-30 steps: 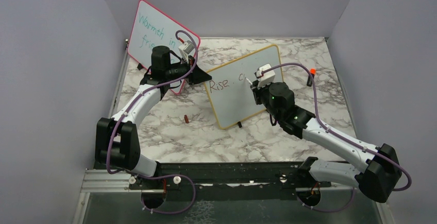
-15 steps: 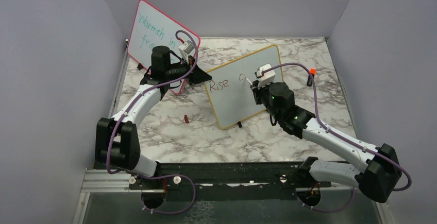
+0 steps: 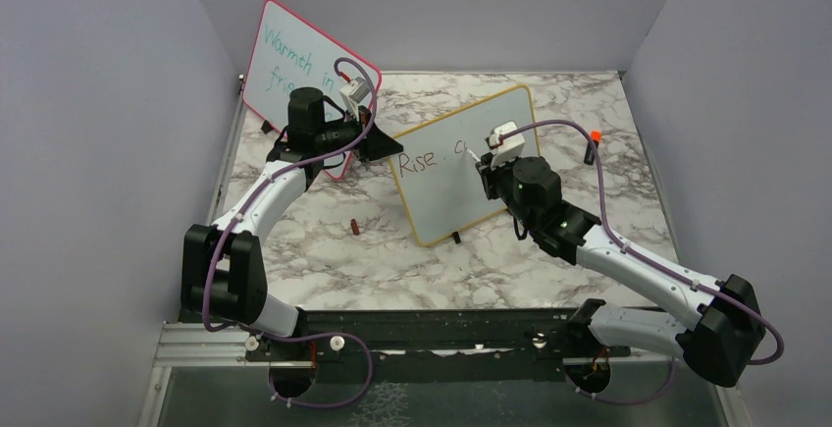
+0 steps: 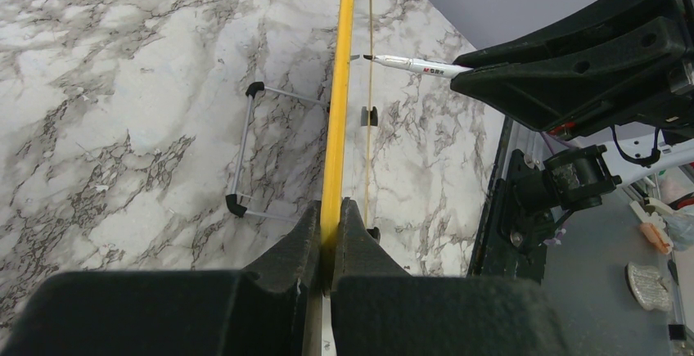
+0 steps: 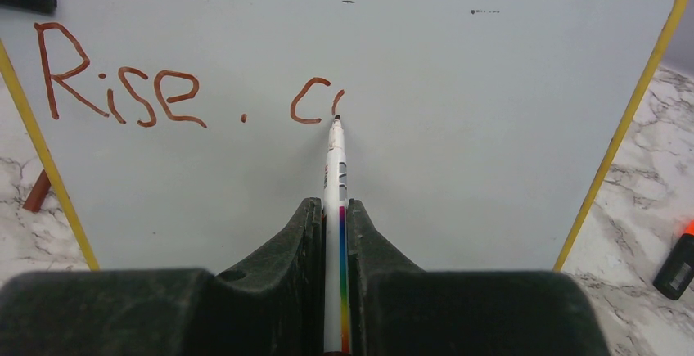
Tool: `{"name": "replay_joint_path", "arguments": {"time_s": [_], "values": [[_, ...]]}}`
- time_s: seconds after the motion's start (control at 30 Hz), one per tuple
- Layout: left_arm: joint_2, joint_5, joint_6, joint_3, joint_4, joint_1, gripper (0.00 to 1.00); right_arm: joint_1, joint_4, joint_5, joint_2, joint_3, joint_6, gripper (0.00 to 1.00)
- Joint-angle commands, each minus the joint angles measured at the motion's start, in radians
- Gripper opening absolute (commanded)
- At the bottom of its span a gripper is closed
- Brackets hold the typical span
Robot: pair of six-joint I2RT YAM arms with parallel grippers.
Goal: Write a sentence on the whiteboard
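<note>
The yellow-framed whiteboard [image 3: 446,186] stands tilted mid-table; its face fills the right wrist view [image 5: 458,127] and its edge shows in the left wrist view [image 4: 337,102]. The sentence [image 5: 123,94] reads "Rise. c" in brownish red, with a short stroke begun after the c. My right gripper [image 5: 334,209] is shut on a white marker [image 5: 334,168], its tip touching the board at that stroke. The marker also shows in the left wrist view [image 4: 417,65]. My left gripper [image 4: 329,217] is shut on the board's yellow frame at its left edge [image 3: 385,144].
A pink-framed board [image 3: 285,64] with teal writing stands at the back left behind my left arm. A brownish-red marker cap [image 3: 354,226] lies on the marble table left of the yellow board. A black and orange marker [image 3: 593,144] lies at the right [image 5: 678,262].
</note>
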Motion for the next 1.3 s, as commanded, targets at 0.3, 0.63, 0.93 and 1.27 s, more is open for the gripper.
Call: {"name": "replay_joint_path", "arguments": {"time_s": [0.3,0.63,0.93,1.27], "values": [[0.035,-0.016,0.065,-0.011,-0.091,-0.019,0.00,-0.007,0.043,-0.010,0.030,0.000,0.008,0.01],[0.034,-0.015,0.065,-0.011,-0.091,-0.019,0.00,-0.007,0.065,-0.025,0.030,0.003,0.011,0.01],[0.032,-0.017,0.065,-0.011,-0.092,-0.019,0.00,-0.007,0.052,-0.017,0.033,0.003,0.013,0.01],[0.034,-0.018,0.065,-0.011,-0.092,-0.019,0.00,-0.008,-0.010,0.003,0.002,-0.016,0.023,0.01]]}}
